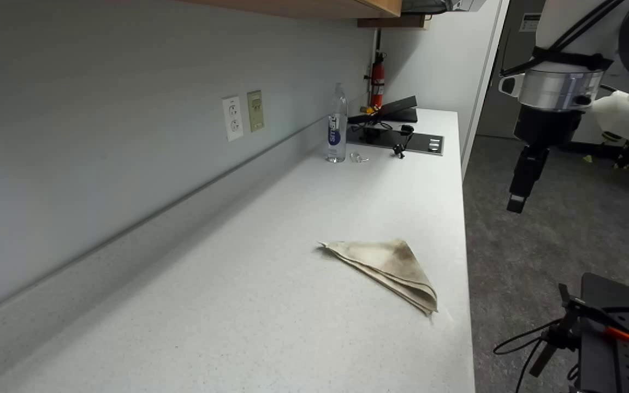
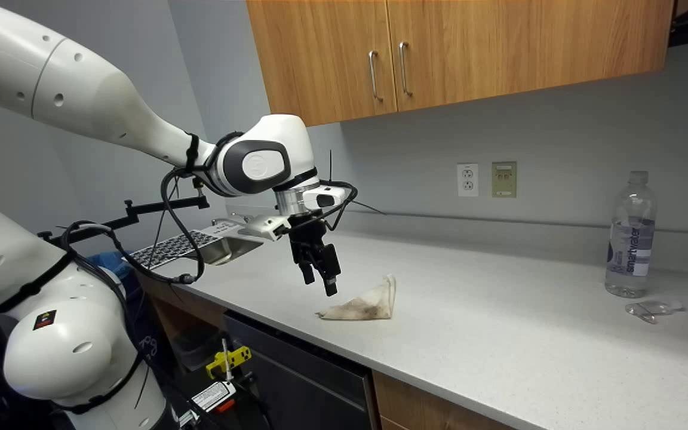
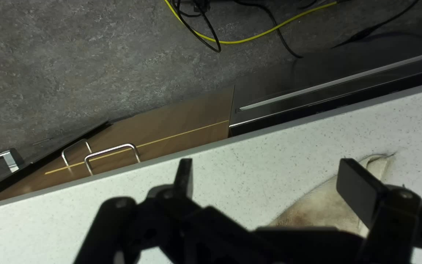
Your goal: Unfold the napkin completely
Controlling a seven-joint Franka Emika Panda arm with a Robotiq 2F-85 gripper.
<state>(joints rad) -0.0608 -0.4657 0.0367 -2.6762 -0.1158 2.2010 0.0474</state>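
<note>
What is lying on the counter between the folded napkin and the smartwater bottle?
Bare speckled countertop separates the folded napkin and the smartwater bottle in both exterior views; a small clear item lies beside the bottle, not between.

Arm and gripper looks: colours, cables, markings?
White arm, rounded segments, black straps, loose black cables; dark ring framing a pale disc at the wrist, silver band below. Lower down, a dark sticker, too small to read. Gripper black, angular; fingers black, pale patch near one tip.

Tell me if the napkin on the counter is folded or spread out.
Folded. In an exterior view, the napkin lies on the counter in a triangular shape, with layered edges stacked along one side.
</note>
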